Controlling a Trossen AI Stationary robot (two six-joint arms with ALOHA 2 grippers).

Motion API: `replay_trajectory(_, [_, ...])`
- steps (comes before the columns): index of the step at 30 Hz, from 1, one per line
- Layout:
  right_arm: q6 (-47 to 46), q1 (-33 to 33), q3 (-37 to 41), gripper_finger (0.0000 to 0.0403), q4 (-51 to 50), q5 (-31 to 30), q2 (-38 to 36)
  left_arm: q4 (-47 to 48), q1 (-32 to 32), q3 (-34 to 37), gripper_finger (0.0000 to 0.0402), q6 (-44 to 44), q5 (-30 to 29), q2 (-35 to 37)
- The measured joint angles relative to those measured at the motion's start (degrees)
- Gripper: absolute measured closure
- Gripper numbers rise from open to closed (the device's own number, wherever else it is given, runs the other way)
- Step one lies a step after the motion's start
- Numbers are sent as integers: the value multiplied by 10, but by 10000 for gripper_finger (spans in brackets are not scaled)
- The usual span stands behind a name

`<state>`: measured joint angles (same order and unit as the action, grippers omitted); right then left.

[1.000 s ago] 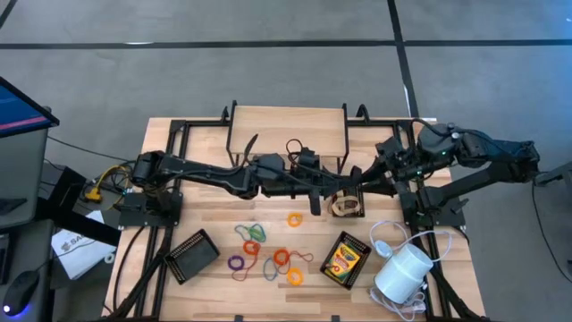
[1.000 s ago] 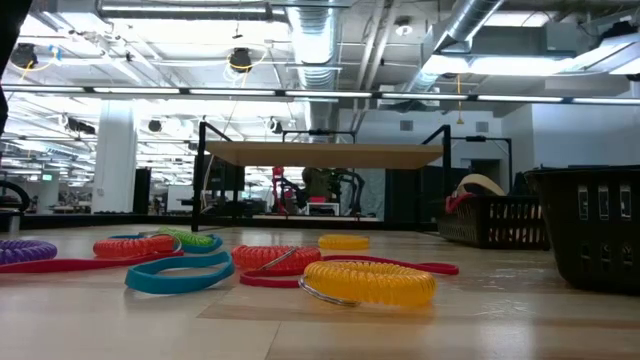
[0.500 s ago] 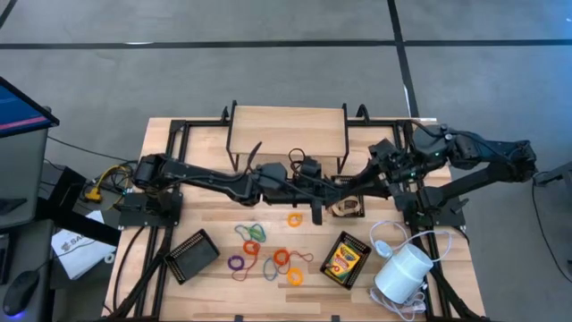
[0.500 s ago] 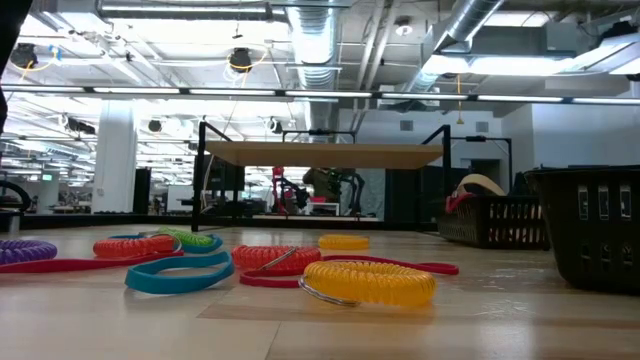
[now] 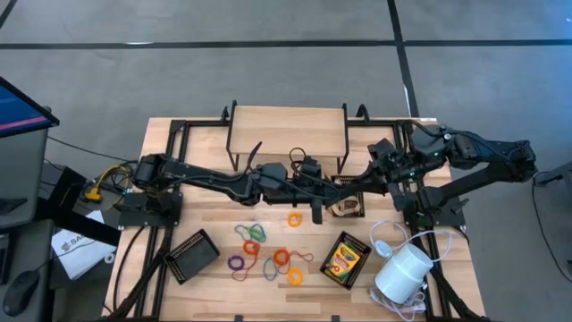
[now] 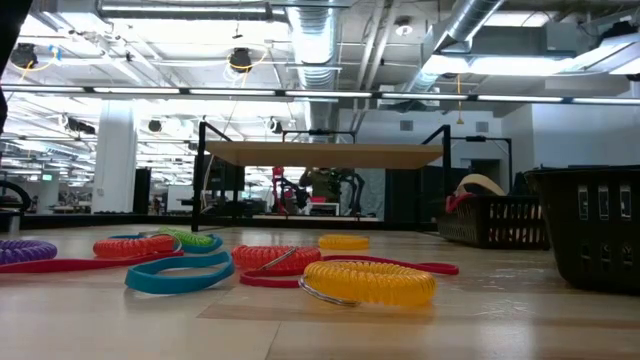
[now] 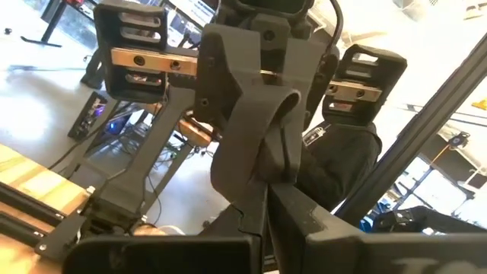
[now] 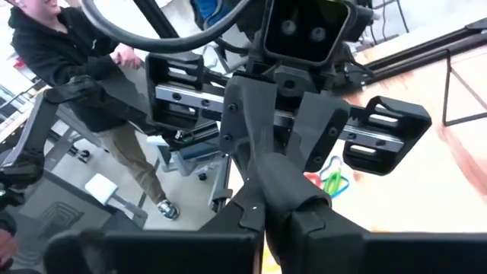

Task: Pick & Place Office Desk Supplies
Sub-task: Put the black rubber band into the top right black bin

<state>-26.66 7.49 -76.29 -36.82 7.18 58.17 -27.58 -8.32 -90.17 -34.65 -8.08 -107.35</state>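
Both grippers are closed, a dark strap held between them: left gripper (image 5: 315, 199) and right gripper (image 5: 332, 190) meet at frame centre. Coiled loops (image 5: 268, 255) and crayon box (image 5: 344, 258) lie lower centre. Loops are judged light, springy; best pinched across the coil.

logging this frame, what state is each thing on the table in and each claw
left claw: shut, raised at table centre, meeting the right claw
right claw: shut, facing the left claw
crayon box: lying flat, closed, untouched
coloured loops: scattered loose on the wood
empty mesh tray: lying by the left frame
filled mesh tray: holding items
white cylinder: on its side, cord trailing
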Motion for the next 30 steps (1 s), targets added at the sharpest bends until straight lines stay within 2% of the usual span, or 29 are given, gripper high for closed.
replay_trajectory(4, [0,0,1,399,-16,-16,-1,38,0,0,397,0,-1,1])
replay_trajectory(6, [0,0,1,400,-31,-28,0,96,0,0,392,0,0,11])
replay_trajectory(10, [15,0,1,401,-100,-58,-1,151,0,1,374,4,-15,30])
replay_trajectory(15, [31,0,1,401,-160,-78,0,181,0,-1,349,56,-36,80])
replay_trajectory(18, [36,0,5,402,-197,-99,7,248,0,0,339,63,-49,116])
replay_trajectory(24, [52,-5,92,402,-205,-102,18,353,-16,0,338,59,-103,155])
replay_trajectory(30, [72,-28,218,403,-149,-101,45,356,-36,-1,346,55,-134,146])
